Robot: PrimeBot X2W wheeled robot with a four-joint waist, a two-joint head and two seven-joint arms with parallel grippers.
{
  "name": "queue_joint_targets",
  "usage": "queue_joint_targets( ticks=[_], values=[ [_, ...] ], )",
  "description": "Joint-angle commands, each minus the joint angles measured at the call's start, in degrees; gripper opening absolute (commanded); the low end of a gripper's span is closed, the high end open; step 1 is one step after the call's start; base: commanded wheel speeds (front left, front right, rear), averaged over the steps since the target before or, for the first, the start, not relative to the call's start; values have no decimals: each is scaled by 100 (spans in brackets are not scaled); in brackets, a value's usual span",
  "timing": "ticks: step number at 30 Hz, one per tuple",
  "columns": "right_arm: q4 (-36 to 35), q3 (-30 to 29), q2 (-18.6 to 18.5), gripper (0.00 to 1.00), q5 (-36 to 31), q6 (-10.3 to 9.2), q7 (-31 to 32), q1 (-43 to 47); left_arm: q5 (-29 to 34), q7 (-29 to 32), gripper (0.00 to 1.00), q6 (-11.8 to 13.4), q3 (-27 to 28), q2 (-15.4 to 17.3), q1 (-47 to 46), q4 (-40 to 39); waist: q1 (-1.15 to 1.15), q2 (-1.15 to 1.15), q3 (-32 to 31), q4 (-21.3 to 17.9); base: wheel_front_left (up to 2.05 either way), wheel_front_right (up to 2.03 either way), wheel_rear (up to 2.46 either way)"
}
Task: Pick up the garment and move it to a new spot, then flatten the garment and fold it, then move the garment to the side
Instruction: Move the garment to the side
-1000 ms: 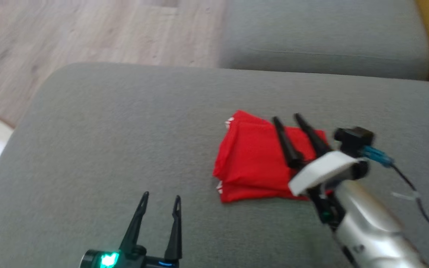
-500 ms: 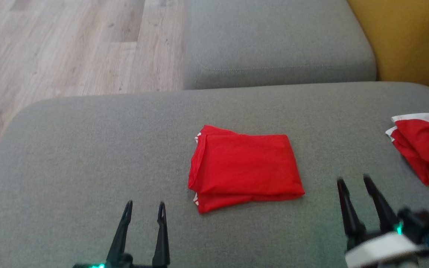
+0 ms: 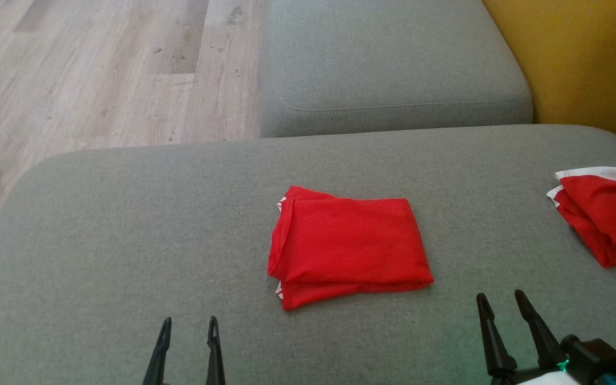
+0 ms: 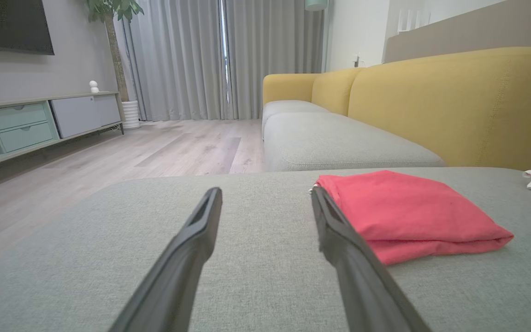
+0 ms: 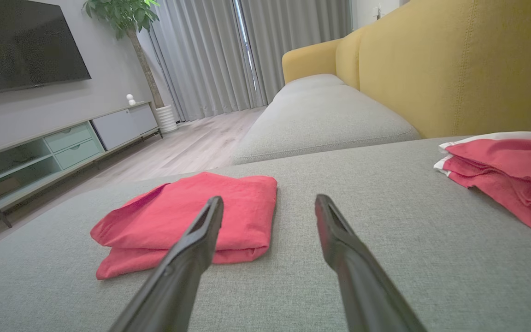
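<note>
"Looking for the garment [image 3: 348, 248] first: where does it lie?"

"Folded into a red rectangle, flat in the middle of the grey cushion [image 3: 126, 240], ahead of both grippers and between them. Its long axis runs across the head view, left to right, with the layered, white-trimmed edges at the robot's left end."

"And the hands?"

"The left gripper [image 3: 189, 320] sits low at the left, fingers fully parted, nothing between them. The right gripper [image 3: 499, 294] is at the lower right, parted about the same, also empty. Neither touches the cloth."

"Which one is nearer?"

"The right, I think, by a little: its tips reach further up the cushion, near the garment's near right corner. In the right wrist view the cloth lies ahead and to the left of the fingers; in the left wrist view it lies ahead and to the right."

"So what is left?"

"The fold looks done, so I judge the carry to the side remains. A second folded red garment [image 3: 602, 219] lies at the cushion's right edge, well apart, which hints at that side."

"Any containers?"

"Only the cushion bears anything: those two garments."
</note>
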Motion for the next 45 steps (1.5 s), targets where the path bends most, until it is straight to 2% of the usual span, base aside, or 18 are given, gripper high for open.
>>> queue_joint_targets(
  ticks=[1, 32, 45],
  values=[
    [-216, 73, -38, 100, -66, -5, -62, -206, -42, -29, 100, 23, 211, -78, -190, -153, 1, 0, -7, 2, 0, 0, 0],
    [-198, 149, -69, 100, -123, -5, -62, -100, -109, -29, 100, 66, 186, -79, -72, -163, 1, 0, -129, 46, 0, 0, 0],
    [-182, 133, -114, 100, -99, -5, -62, -181, -61, -29, 100, 80, 90, -80, -167, -261, 1, 0, 210, 179, 0, 0, 0]
  ],
)
